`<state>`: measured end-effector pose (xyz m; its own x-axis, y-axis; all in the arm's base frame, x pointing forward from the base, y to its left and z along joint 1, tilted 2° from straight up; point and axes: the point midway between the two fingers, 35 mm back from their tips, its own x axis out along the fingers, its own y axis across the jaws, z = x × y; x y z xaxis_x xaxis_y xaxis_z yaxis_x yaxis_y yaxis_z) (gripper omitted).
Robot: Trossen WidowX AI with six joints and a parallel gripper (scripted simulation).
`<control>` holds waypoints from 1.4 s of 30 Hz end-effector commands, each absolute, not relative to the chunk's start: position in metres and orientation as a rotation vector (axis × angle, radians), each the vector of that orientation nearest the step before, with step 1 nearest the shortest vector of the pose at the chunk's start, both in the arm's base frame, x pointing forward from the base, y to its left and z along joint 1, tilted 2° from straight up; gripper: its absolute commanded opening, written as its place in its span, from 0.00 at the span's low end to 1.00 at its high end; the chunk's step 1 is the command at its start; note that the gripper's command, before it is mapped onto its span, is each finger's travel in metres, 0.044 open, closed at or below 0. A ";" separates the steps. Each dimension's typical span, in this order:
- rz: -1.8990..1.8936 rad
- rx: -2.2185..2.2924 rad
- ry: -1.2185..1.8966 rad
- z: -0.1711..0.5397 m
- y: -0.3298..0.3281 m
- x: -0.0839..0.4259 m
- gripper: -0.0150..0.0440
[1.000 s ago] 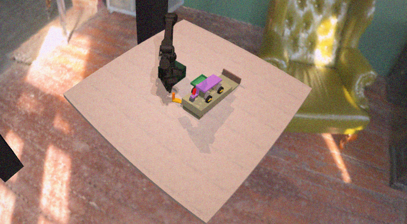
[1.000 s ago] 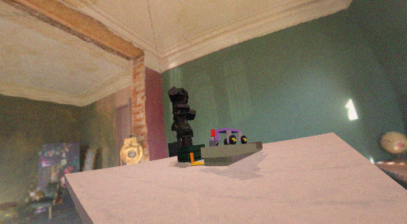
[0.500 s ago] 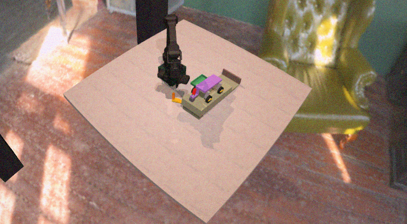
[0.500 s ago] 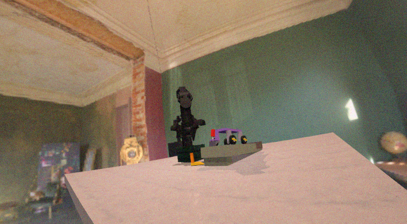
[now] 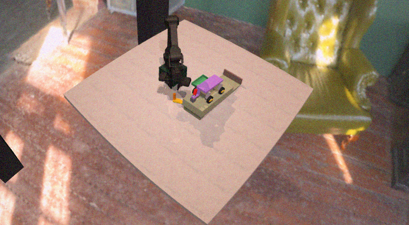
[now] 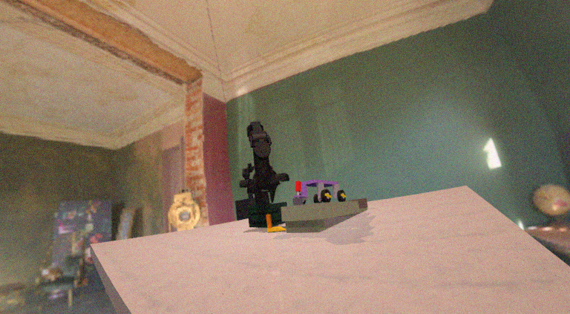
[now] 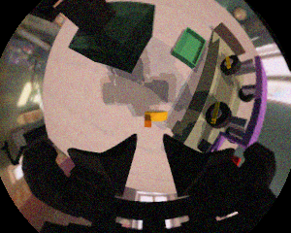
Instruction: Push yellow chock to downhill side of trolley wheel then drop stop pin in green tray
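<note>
The yellow chock (image 5: 178,100) (image 6: 276,229) (image 7: 158,116) stands on the table beside the ramp's pin end, its orange handle (image 5: 174,96) (image 6: 269,220) (image 7: 147,121) upright. The purple trolley (image 5: 211,83) (image 6: 317,182) (image 7: 262,107) stands on the ramp (image 5: 199,111) (image 6: 304,212) (image 7: 199,109). The red-headed stop pin (image 5: 195,92) (image 6: 297,185) (image 7: 237,160) stands at the trolley's near end. The green tray (image 5: 199,81) (image 7: 189,47) lies behind the ramp. My gripper (image 7: 149,136) is partly open and empty, pointing down above the table near the chock. In the top view its fingertips are hard to make out.
The arm's dark green base (image 6: 264,214) (image 7: 121,36) stands behind the chock, left of the tray. A brown end board (image 5: 232,76) (image 7: 229,39) rises at the ramp's far end. The ramp's side wall is close to the chock.
</note>
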<state>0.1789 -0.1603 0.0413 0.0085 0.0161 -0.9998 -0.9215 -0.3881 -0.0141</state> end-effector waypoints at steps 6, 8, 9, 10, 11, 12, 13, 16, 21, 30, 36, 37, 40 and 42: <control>1.507 -1.484 0.975 0.015 -0.158 0.176 0.58; 1.507 -1.484 0.975 0.015 -0.158 0.176 0.58; 1.507 -1.484 0.975 0.015 -0.158 0.176 0.58; 1.507 -1.484 0.975 0.014 -0.158 0.176 0.58; 1.507 -1.484 0.975 0.013 -0.158 0.176 0.58; 1.507 -1.484 0.975 0.012 -0.158 0.176 0.58; 1.507 -1.484 0.975 0.010 -0.158 0.176 0.58; 1.507 -1.484 0.975 0.006 -0.158 0.176 0.58; 1.507 -1.484 0.975 -0.002 -0.158 0.176 0.58; 1.507 -1.484 0.975 -0.015 -0.158 0.176 0.58; 1.507 -1.484 0.975 -0.015 -0.158 0.176 0.58; 1.507 -1.484 0.975 -0.016 -0.158 0.176 0.58; 1.507 -1.484 0.975 -0.020 -0.158 0.176 0.58; 1.507 -1.483 0.975 -0.023 -0.158 0.176 0.58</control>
